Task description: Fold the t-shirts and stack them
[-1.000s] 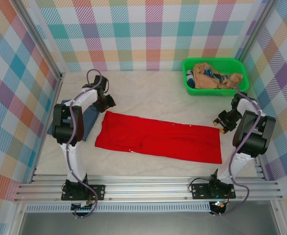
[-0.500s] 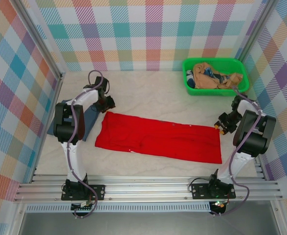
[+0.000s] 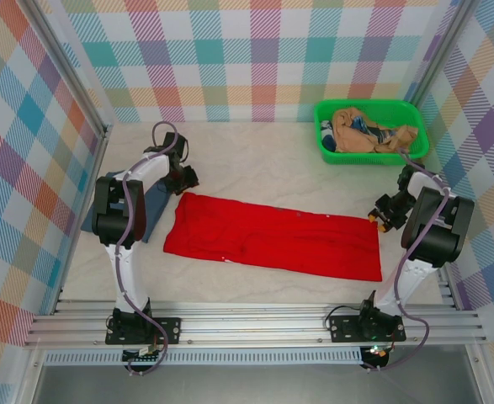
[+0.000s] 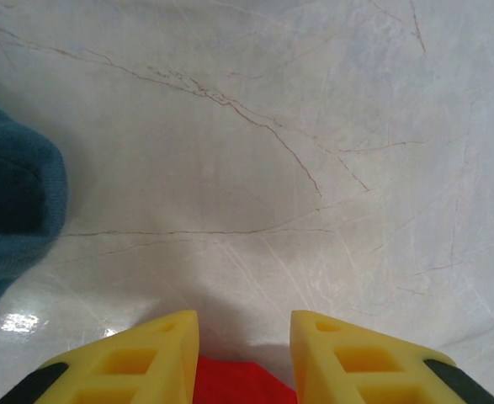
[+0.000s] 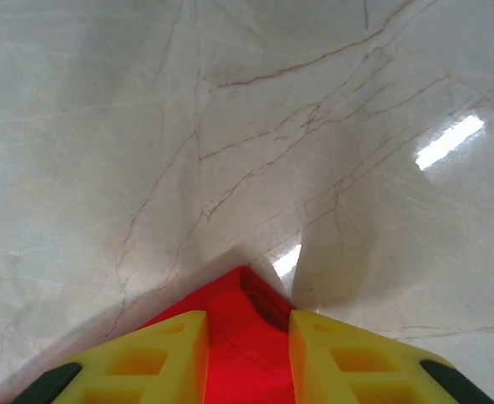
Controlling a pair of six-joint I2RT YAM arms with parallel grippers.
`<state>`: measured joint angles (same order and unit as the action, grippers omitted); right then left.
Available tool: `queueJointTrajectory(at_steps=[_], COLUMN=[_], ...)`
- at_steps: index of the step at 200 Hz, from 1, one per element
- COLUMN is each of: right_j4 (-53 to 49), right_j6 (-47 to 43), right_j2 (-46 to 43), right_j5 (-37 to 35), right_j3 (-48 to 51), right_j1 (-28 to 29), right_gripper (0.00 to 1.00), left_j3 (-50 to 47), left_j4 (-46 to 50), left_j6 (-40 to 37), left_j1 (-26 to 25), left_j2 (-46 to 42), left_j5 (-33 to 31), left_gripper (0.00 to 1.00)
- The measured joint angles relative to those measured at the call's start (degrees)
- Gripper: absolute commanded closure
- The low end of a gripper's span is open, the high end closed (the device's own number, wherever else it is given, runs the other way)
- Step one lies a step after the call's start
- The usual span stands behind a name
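The left gripper (image 4: 245, 320) and right gripper (image 5: 248, 318) are each part open around a red t-shirt (image 3: 272, 237) corner; a blue t-shirt (image 4: 11, 210) lies left of the left gripper.

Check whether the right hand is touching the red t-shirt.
Touching. The right wrist view shows a corner of the red t-shirt peaked up between the fingers of the right hand, with cloth against both inner faces.

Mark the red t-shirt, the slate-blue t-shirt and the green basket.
red t-shirt (image 3: 272, 240), top external view, middle of the flat cloth.
slate-blue t-shirt (image 3: 156, 210), top external view, the strip showing beside the left arm.
green basket (image 3: 373, 158), top external view, its near rim.
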<state>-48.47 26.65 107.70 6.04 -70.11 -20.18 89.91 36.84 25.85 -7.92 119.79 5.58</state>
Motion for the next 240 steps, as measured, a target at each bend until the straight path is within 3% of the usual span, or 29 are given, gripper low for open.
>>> queueJointTrajectory(at_steps=[21, 60, 89, 184, 219, 240], right_j4=[0.31, 0.48, 0.39, 0.39, 0.39, 0.39], right_j6=[-0.24, 0.04, 0.09, 0.11, 0.26, 0.31], right_j2=[0.26, 0.26, 0.26, 0.26, 0.26, 0.26], right_j5=[-0.26, -0.68, -0.81, -0.81, -0.81, -0.81], right_j3=[0.00, -0.20, -0.68, -1.05, -1.05, -1.05], right_j1=[0.00, 0.00, 0.00, 0.00, 0.00, 0.00], right_gripper=[0.84, 0.94, 0.95, 0.99, 1.00, 1.00], left_j3=[-0.11, -1.20, -4.96, -8.00, -8.92, -8.83], left_j4=[0.00, -0.50, -0.57, -0.61, -1.03, -1.31], left_j6=[0.09, 0.09, 0.44, 1.11, 1.92, 2.47], left_j1=[0.00, 0.00, 0.00, -0.02, -0.09, -0.17], left_j2=[0.00, -0.46, -4.24, -8.41, -8.39, -7.76], left_j5=[0.11, 0.15, -0.33, -0.52, -0.26, -0.09], left_gripper=[0.74, 0.74, 0.69, 0.72, 0.83, 0.95])
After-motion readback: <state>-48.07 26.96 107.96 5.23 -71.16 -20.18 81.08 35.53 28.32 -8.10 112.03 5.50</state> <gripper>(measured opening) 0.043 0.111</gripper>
